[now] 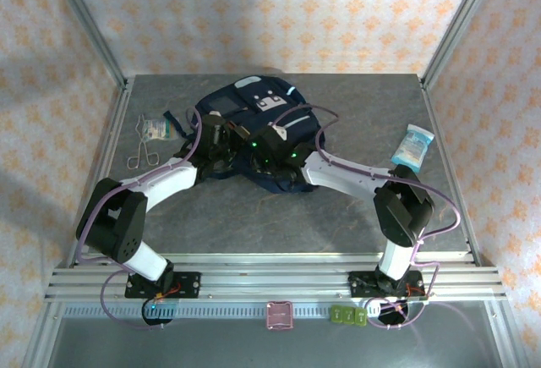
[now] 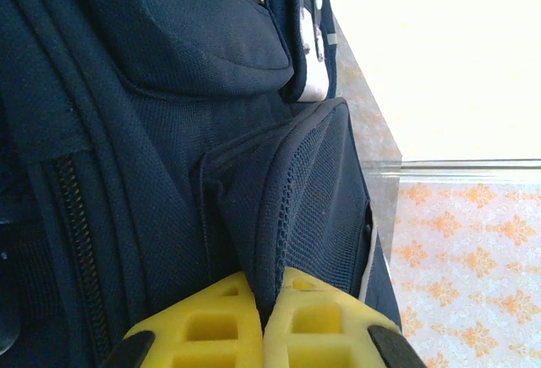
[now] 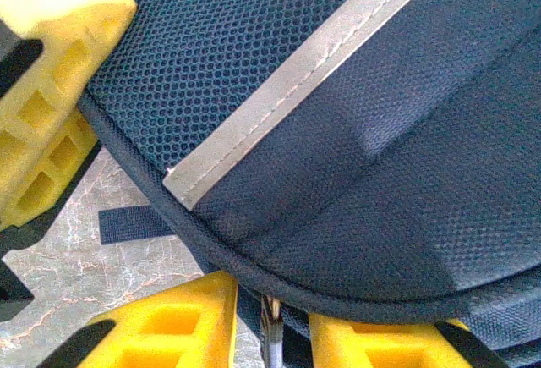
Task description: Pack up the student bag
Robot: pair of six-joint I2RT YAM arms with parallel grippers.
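The student bag (image 1: 254, 110), a navy backpack with white patches, lies at the back middle of the table. My left gripper (image 1: 221, 138) is at the bag's left side. In the left wrist view its yellow fingers (image 2: 211, 326) are shut on a fold of the bag's mesh side pocket (image 2: 317, 207). My right gripper (image 1: 269, 146) rests at the bag's near edge. In the right wrist view its fingers (image 3: 177, 334) stand apart, with a zipper pull (image 3: 272, 338) loose in the gap under the bag's piped rim (image 3: 254, 271).
A blue tissue pack (image 1: 412, 145) lies at the right of the table. Metal forceps (image 1: 142, 155) and a small packet (image 1: 155, 129) lie at the left. A dark strap (image 3: 127, 224) trails on the grey table (image 3: 59, 283). Frame posts stand at the back corners.
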